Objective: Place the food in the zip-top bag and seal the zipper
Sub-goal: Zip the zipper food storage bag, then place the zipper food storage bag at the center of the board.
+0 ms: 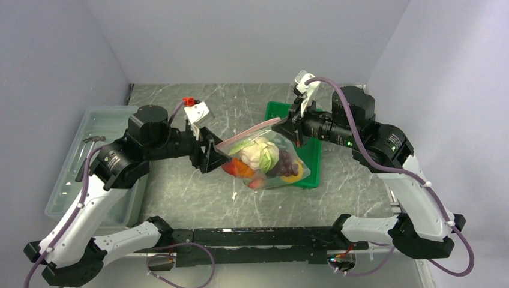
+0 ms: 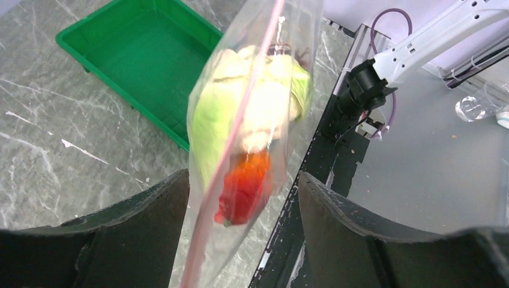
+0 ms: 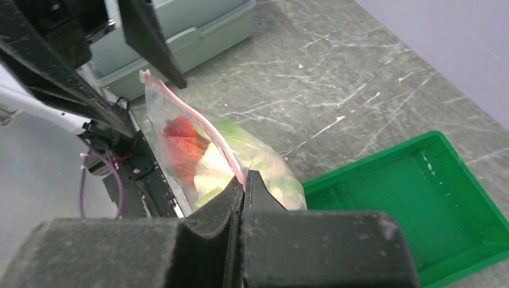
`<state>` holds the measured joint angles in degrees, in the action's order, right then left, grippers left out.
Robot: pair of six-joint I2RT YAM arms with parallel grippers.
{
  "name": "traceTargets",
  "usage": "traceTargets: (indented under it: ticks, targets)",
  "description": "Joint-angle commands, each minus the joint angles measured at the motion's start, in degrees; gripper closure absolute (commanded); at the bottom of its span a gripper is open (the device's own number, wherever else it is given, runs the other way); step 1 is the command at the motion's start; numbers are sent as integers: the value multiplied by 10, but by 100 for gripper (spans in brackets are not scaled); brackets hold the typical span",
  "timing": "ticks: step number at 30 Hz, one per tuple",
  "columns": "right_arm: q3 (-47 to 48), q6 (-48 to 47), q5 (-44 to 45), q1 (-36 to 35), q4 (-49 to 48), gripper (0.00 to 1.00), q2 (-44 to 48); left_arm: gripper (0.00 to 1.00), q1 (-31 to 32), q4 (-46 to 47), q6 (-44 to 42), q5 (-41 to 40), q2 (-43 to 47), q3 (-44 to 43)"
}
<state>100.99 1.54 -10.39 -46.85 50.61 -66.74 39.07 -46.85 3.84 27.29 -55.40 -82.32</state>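
Note:
The clear zip-top bag [image 1: 264, 159] hangs above the table with the food inside. I see the pale leafy vegetable [image 1: 261, 151], purple grapes [image 1: 287, 162], a red piece [image 1: 243, 168] and an orange-yellow fruit [image 1: 293, 177]. My right gripper [image 3: 245, 183] is shut on the right end of the pink zipper [image 3: 207, 129] and holds the bag up. My left gripper [image 2: 243, 198] is open, its fingers [image 2: 150, 222] standing on either side of the bag's left end. In the left wrist view the zipper [image 2: 243, 117] runs between them, with the red piece [image 2: 246, 186] behind it.
The green tray [image 1: 313, 161] lies under and behind the bag, nothing in it [image 2: 144, 54]. A large translucent bin [image 1: 90, 156] stands at the left. The arms' black base rail [image 1: 252, 237] runs along the near edge.

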Motion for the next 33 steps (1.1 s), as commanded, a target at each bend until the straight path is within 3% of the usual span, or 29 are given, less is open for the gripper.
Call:
traceTargets:
  ticks: [1, 9, 16, 25, 33]
  targets:
    - [22, -7, -55, 2, -41, 100, 5, 28, 0, 33, -3, 2, -15, -28]
    - [-2, -6, -140, 1, -53, 100, 8, 26, 0, 58, -5, 31, -37, -32]
    - [-16, 5, -148, 2, -67, 100, 5, 26, -1, 68, 3, 117, -48, -35]
    - [-13, 10, -137, 2, -74, 100, -17, 27, 0, 48, 1, 165, -62, -39]
    - [12, 18, -125, 2, -78, 100, -39, 28, -1, 40, -4, 133, -62, -5]
